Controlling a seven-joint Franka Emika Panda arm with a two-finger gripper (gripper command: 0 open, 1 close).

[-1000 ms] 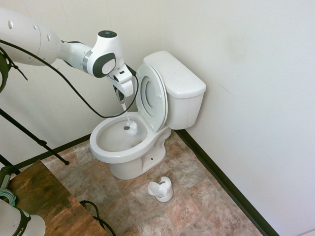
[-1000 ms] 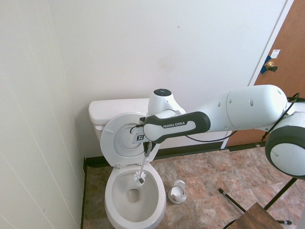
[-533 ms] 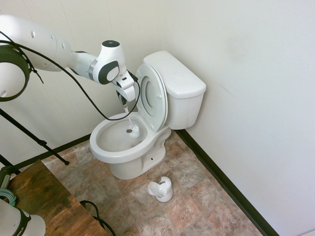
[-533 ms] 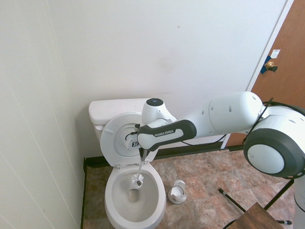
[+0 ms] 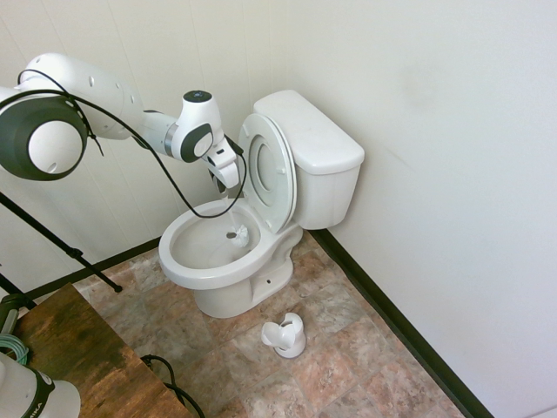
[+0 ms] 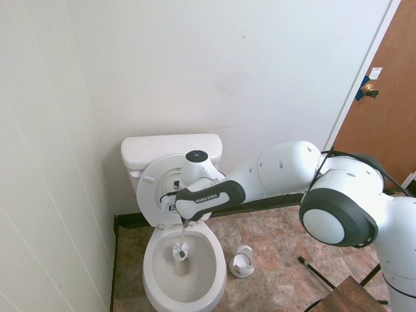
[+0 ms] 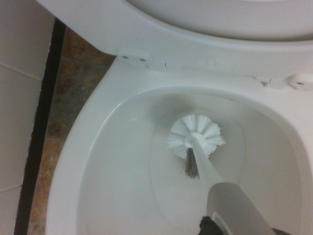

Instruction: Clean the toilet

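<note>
The white arm reaches across from the side of the room and bends at the wrist so that the gripper (image 5: 228, 186) points straight down over the open bowl of the toilet (image 5: 228, 261), which stands against the wall in the corner with its tank (image 5: 312, 131) behind it. The fingers are closed on the handle of a white toilet brush (image 5: 236, 233), and the handle hangs down from them into the bowl. The brush head (image 7: 195, 138) sits low inside the bowl, toward the back, below the hinges of the seat; whether its bristles press on the porcelain I cannot tell. Seat and lid (image 6: 156, 195) are both raised and lean back against the tank. From the other side of the room the gripper (image 6: 184, 222) shows just above the bowl's rear rim, with the forearm lying nearly level in front of the raised lid. Counting what is here: one toilet, one brush, and one small white brush holder (image 5: 285, 335) on the tiled floor beside the toilet's foot, standing apart from it. One brown wooden surface (image 5: 78, 353) shows in the near corner, well apart from the toilet, and one brown door (image 6: 383, 97) lies off to the side of the tank wall.
</note>
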